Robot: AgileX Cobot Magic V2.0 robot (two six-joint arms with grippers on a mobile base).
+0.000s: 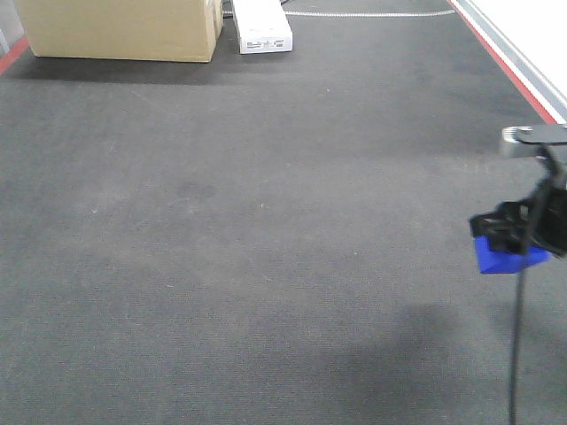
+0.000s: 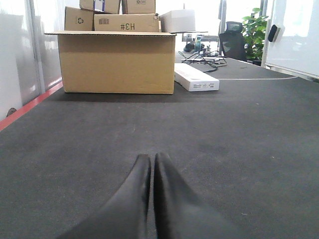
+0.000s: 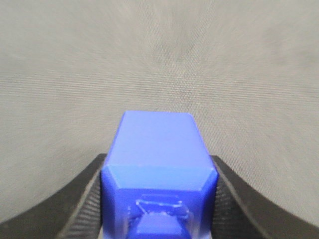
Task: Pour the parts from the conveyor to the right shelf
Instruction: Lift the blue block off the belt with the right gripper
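One blue part sits clamped between right jaws.

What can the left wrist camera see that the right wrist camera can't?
Only the left wrist camera shows the left hand pinched shut with nothing in it, a big cardboard box, a long white box beside it, and a black chair and green plant far behind. Only the right wrist camera shows the blue block, squeezed in the right hand. Both show the dark grey belt underneath.
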